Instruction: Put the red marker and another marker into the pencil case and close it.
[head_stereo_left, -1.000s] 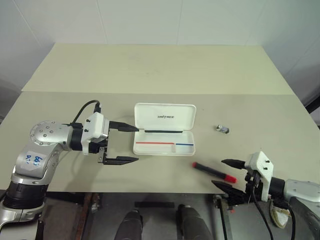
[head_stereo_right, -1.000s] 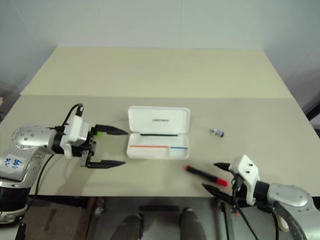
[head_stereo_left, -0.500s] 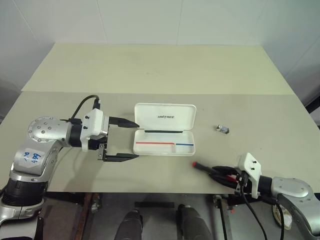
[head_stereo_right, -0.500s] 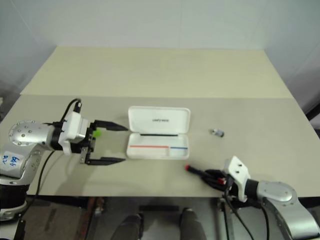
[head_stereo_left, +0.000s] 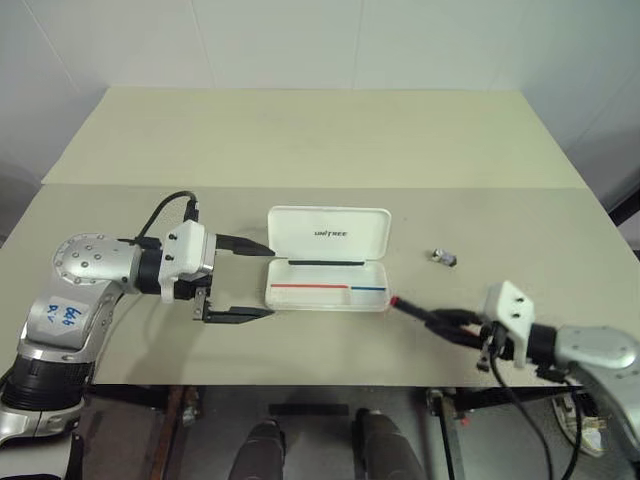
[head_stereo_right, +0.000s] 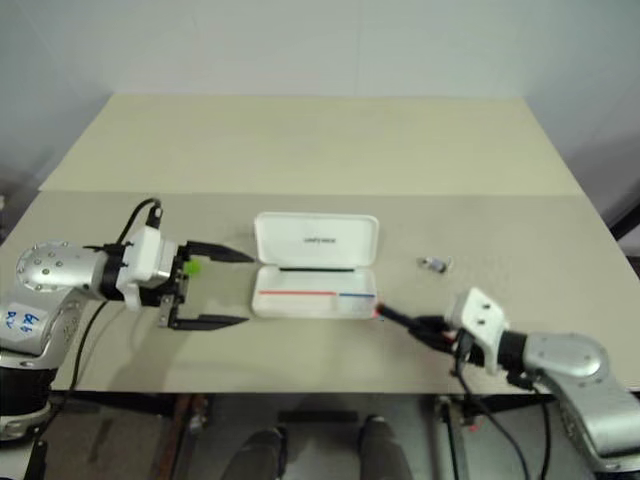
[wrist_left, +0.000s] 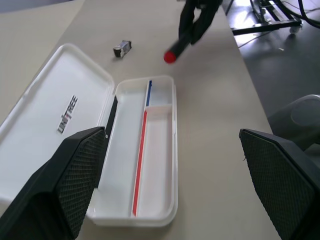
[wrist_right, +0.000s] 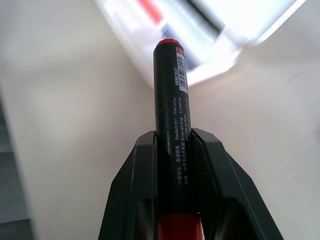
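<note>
The white pencil case (head_stereo_left: 312, 275) lies open mid-table, its lid (head_stereo_left: 330, 233) standing up at the back and red and blue lines in the tray. My right gripper (head_stereo_left: 445, 322) is shut on the red marker (head_stereo_left: 415, 311) and holds it off the table. The marker's red end points at the case's front right corner. In the right wrist view the black barrel (wrist_right: 170, 100) runs out from between the fingers (wrist_right: 135, 190). My left gripper (head_stereo_left: 268, 283) stands open just left of the case. Another marker's green cap (head_stereo_right: 191, 266) peeks out behind its fingers.
A small grey object (head_stereo_left: 445, 258) lies on the table to the right of the case. The beige table (head_stereo_left: 300, 140) stretches far back behind the case. Its front edge runs close below both grippers.
My right gripper has shut on the red marker, lifted it off the table and carried it left toward the case's front right corner. The left gripper has stayed in place, open.
</note>
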